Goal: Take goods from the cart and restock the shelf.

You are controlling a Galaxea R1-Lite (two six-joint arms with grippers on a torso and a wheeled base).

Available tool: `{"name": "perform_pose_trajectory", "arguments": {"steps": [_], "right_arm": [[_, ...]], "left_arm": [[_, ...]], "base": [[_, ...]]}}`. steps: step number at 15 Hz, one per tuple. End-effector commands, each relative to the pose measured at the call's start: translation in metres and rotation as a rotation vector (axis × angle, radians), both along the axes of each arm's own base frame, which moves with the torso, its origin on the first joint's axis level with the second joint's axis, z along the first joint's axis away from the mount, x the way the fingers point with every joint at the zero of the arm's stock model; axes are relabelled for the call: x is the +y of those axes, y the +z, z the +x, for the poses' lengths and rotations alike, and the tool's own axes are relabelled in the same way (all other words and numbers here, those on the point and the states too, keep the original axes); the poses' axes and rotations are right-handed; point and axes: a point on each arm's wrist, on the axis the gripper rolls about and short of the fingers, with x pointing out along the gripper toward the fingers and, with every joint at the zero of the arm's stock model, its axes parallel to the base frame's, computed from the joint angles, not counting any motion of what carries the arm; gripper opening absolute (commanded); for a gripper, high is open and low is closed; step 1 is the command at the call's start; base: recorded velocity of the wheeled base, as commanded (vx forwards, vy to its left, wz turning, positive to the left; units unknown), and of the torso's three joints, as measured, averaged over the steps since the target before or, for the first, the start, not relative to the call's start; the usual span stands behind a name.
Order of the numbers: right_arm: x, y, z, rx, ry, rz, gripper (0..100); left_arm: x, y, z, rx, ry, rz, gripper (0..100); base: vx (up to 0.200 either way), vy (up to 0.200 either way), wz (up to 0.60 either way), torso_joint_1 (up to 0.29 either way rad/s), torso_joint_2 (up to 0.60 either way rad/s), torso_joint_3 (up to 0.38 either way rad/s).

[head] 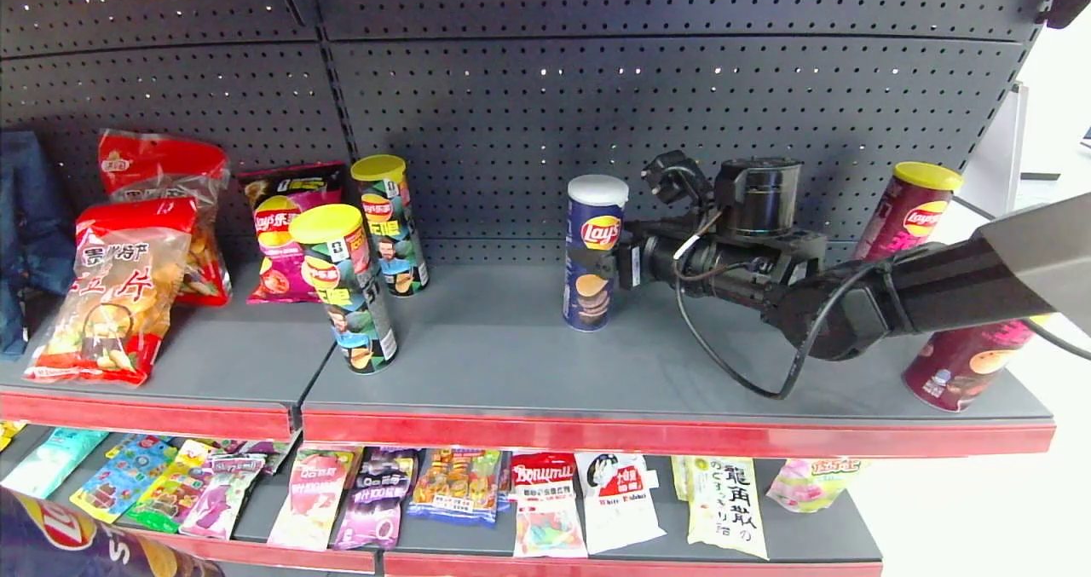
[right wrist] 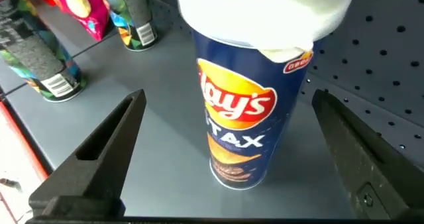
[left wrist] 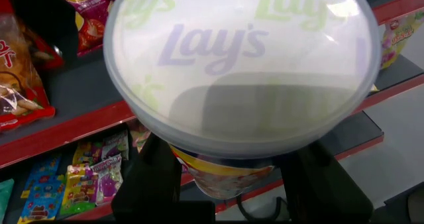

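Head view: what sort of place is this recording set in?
Probably a shop aisle, or a mock-up of one: a pegboard-backed shelf with a red front edge, a blue chip can standing among other cans, and snack packets laid out on the shelf below.

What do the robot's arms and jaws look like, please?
The right arm is black with a grey upper link, a dark round cap on the wrist and a black cable looping beneath. The right gripper has flat, black, wedge-shaped jaws. The left gripper is black too.
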Motion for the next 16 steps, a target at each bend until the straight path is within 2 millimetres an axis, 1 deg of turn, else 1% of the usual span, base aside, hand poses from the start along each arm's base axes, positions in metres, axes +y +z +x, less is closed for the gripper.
{"name": "perform_pose_trajectory", "arguments": {"steps": [1, 11, 16], "right_arm": [[0.002, -0.004, 0.005, 0.004, 0.000, -0.001, 100], [0.012, -0.004, 0.029, -0.033, -0.021, 0.033, 100], [0.017, -0.006, 0.035, -0.041, -0.018, 0.037, 100]], "left_arm": [[0.000, 0.000, 0.001, 0.003, 0.000, 0.000, 0], [0.000, 0.002, 0.005, 0.021, 0.000, 0.003, 0], [0.000, 0.002, 0.006, 0.029, -0.001, 0.003, 0]], "base": [[0.000, 0.000, 0.00, 0.000, 0.00, 0.000], [0.000, 0.000, 0.00, 0.000, 0.00, 0.000], [0.000, 0.000, 0.00, 0.000, 0.00, 0.000]]}}
